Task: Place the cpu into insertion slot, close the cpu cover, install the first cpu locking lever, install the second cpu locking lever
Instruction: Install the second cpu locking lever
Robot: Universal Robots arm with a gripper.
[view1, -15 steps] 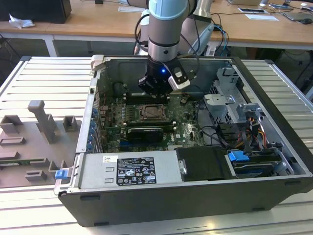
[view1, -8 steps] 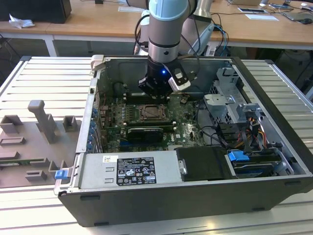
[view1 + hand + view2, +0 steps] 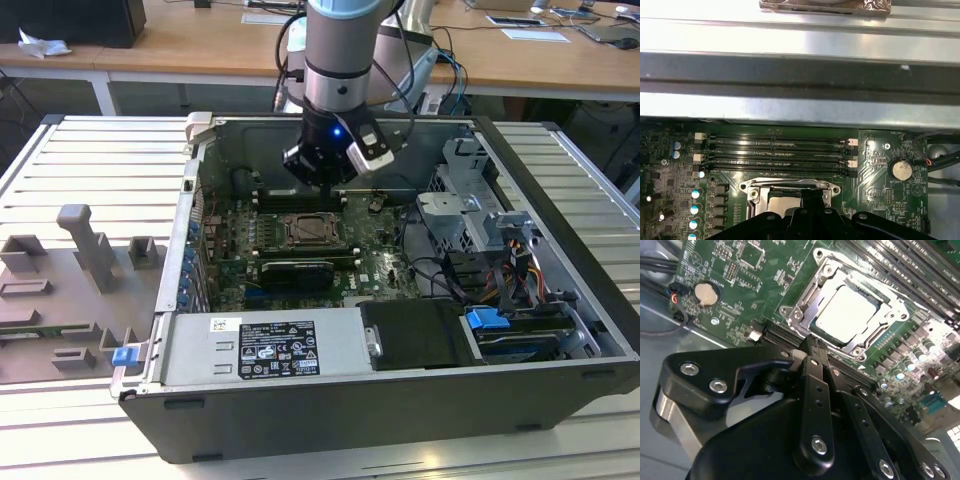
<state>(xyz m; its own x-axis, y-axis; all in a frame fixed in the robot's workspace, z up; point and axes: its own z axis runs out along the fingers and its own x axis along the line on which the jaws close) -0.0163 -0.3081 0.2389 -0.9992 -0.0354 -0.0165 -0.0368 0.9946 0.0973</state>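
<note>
Exterior view: an open computer case [image 3: 150,350] lies on the slatted bench [image 3: 80,150], its green board [image 3: 380,255] at frame centre, drive cages and cables at right. Hanging above the insertion slot [image 3: 313,231], the pincer [image 3: 327,186] has its fingers together, gripping nothing. Second wrist view, upper centre: the cpu [image 3: 846,314] lies flat in the socket, the cpu cover [image 3: 875,340] down around it, memory slots [image 3: 900,265] just beside.

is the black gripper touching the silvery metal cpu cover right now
Cannot tell. In the second wrist view the black gripper overlaps the silvery square cpu cover's edge, showing neither contact nor gap.
</note>
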